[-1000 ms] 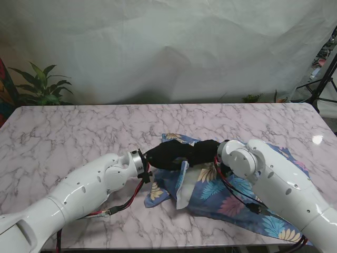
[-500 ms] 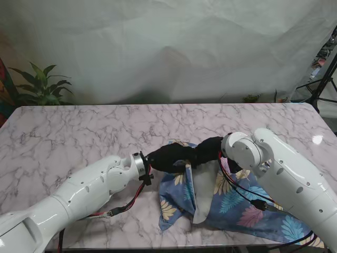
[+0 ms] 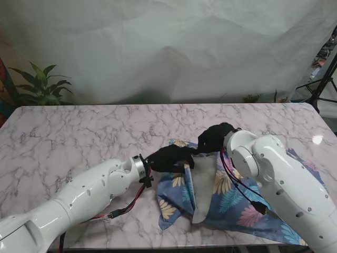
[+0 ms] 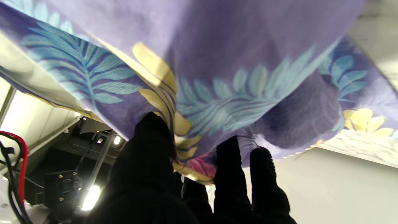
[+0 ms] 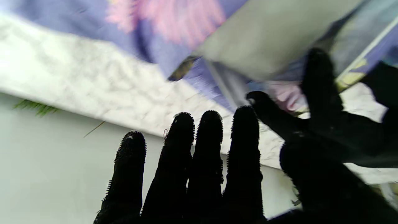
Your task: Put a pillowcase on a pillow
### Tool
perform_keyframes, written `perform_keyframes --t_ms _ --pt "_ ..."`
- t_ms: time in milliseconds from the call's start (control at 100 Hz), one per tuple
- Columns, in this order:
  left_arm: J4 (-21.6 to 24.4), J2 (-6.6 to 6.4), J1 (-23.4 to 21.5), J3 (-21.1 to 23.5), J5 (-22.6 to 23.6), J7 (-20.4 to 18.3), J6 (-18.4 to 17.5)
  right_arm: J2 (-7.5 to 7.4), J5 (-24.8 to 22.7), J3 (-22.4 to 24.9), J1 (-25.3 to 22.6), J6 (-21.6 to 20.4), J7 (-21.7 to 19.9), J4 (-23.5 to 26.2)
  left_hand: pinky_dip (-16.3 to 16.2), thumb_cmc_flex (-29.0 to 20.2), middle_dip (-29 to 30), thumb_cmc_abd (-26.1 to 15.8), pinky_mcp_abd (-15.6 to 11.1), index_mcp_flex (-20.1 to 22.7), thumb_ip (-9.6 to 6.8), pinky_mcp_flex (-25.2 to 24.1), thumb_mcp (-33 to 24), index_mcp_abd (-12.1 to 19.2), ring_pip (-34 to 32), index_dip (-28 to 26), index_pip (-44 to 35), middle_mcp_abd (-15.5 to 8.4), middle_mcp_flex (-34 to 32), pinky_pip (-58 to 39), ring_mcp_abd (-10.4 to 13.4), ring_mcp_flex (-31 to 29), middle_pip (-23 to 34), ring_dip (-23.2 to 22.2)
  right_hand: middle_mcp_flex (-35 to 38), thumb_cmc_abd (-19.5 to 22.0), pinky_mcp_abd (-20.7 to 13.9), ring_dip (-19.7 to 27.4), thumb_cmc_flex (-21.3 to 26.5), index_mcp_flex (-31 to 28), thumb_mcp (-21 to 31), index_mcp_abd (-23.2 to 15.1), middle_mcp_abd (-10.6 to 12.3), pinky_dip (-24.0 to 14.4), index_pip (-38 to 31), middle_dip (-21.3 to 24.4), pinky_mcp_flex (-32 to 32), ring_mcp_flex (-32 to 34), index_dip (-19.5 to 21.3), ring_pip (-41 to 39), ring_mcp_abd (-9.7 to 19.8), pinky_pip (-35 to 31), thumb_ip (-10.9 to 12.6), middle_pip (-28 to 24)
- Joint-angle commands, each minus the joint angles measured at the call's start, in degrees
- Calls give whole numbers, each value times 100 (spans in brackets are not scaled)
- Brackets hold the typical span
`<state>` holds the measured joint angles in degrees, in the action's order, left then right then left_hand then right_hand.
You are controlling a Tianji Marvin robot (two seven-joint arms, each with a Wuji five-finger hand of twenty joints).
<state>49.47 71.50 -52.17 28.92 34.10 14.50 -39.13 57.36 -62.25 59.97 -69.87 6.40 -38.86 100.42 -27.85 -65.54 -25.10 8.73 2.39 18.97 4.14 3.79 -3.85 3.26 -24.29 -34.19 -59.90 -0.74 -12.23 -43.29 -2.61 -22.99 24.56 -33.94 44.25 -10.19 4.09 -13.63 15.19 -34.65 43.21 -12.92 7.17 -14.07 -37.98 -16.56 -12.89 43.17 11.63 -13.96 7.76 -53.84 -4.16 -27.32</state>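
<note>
A blue pillowcase (image 3: pixel 237 203) with a leaf print lies rumpled on the marble table (image 3: pixel 79 137), right of centre and near me. The white pillow (image 3: pixel 202 182) shows as a pale strip at its left side. My left hand (image 3: pixel 169 157), in a black glove, is shut on the pillowcase's far left edge. In the left wrist view its fingers (image 4: pixel 152 140) pinch the fabric (image 4: pixel 233 62), which hangs over the camera. My right hand (image 3: pixel 213 137) hovers just beyond the cloth's far edge. Its fingers (image 5: pixel 199 161) are spread and hold nothing, with pillowcase (image 5: pixel 161 18) and pillow (image 5: pixel 264 40) beyond them.
A potted plant (image 3: pixel 42 87) stands behind the table's far left corner. A white backdrop (image 3: pixel 168 47) hangs behind the table. A black stand (image 3: pixel 324 84) is at the far right. Red and black cables (image 3: pixel 126 203) trail from my left wrist.
The pillowcase's left part shifted a little towards me, exposing more white pillow. My right hand came off the cloth and moved up and away from me; my left hand kept its grip.
</note>
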Motion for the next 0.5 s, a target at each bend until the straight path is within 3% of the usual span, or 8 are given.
perform_keyframes --t_ms 0,130,220,330,490 --pt "-67 5 -37 42 -91 -93 59 42 -290 49 -204 97 88 125 46 -106 -44 -342 -96 -38 -87 -91 250 25 22 -70 -158 299 23 65 39 48 80 12 -71 -237 137 -106 -271 -15 -15 -223 -91 -80 -134 -64 4 12 110 -153 -80 -96 56 -85" --pt "46 -2 -82 117 -76 -45 170 100 -1132 120 -433 92 219 157 21 -222 -81 -504 -109 -77 -82 -80 461 -23 -18 -102 -206 306 33 60 60 39 142 -33 -552 -377 109 -164 -504 441 -357 -6 -238 -84 173 -179 92 -258 192 -111 -210 -83 -7 -165" --pt "185 -22 -131 199 -45 -7 284 136 -1632 50 -515 223 284 62 14 -232 -77 -523 -104 -93 -90 -76 475 -59 -23 -111 -211 310 32 56 65 31 134 -39 -583 -351 74 -223 -530 430 -577 44 -285 -108 218 -238 53 -230 281 -192 -283 -128 -24 -260" --pt "305 -36 -163 276 -34 8 364 168 -1968 -135 -514 563 142 -100 8 -210 -74 -559 -113 -108 -86 -73 498 -61 -32 -114 -205 314 31 52 81 31 130 -46 -699 -330 115 -282 -618 464 -842 101 -366 -132 303 -274 47 -225 338 -258 -439 -168 -47 -296" --pt "426 -78 -162 339 27 -3 436 193 -2344 -268 -500 721 -176 -274 0 -90 -104 -650 -116 16 -58 -67 553 38 -49 -144 -252 270 4 50 100 7 189 -58 -794 -415 205 -349 -783 559 -1063 216 -360 -150 405 -297 20 -111 354 -324 -617 -201 -72 -310"
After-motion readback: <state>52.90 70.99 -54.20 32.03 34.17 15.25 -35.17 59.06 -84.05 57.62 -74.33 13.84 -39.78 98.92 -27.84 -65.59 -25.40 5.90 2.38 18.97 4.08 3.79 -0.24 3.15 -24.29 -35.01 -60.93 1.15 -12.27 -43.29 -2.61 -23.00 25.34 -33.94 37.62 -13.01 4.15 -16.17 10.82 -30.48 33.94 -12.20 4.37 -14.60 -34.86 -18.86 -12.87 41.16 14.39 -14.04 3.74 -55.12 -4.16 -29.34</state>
